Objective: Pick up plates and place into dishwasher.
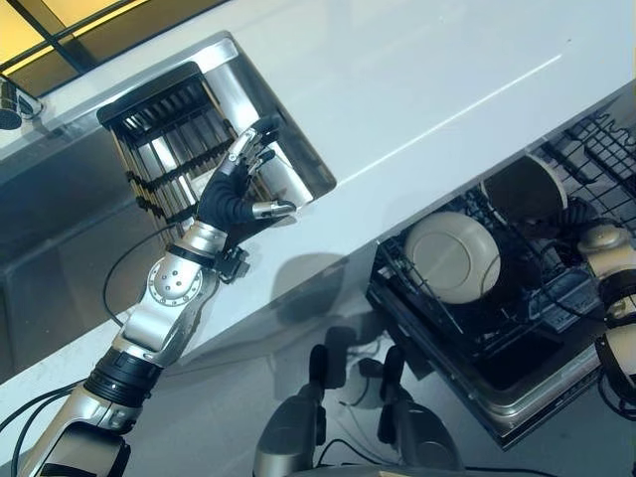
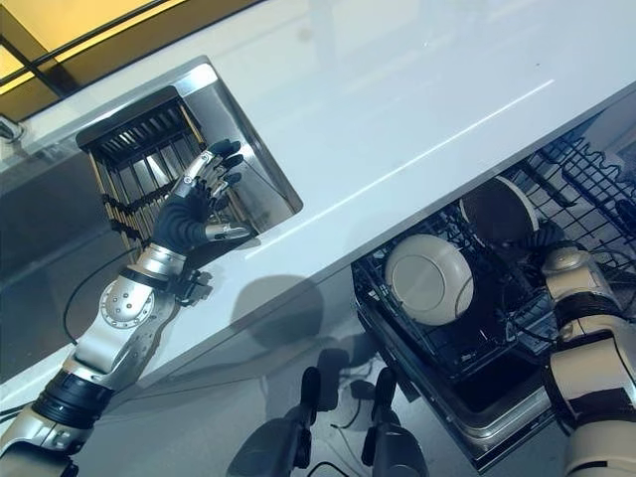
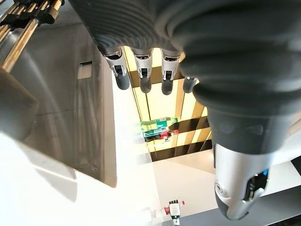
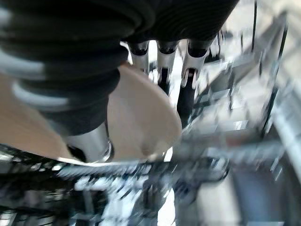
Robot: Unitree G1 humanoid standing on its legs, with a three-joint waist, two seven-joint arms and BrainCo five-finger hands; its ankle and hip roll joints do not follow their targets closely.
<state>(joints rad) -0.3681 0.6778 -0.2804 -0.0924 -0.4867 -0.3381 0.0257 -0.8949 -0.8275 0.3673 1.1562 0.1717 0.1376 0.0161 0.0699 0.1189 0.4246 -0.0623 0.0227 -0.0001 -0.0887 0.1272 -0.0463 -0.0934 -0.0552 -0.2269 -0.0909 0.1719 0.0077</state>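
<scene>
A cream plate [image 1: 452, 256] stands on edge in the open dishwasher's lower rack [image 2: 467, 397]. Just behind it a second plate [image 2: 500, 211] stands in shadow, with my right hand [image 2: 549, 243] at its rim. In the right wrist view that beige plate [image 4: 141, 117] lies between my thumb and my fingers [image 4: 164, 61], which are opening. My left hand [image 1: 234, 189] hovers open over the right end of the sink, fingers spread and holding nothing.
A black slatted dish rack [image 1: 164, 139] sits in the steel sink [image 1: 60, 229] under my left hand. The white counter [image 1: 417, 89] runs between the sink and the dishwasher. Dark wire tines fill the dishwasher rack around the plates.
</scene>
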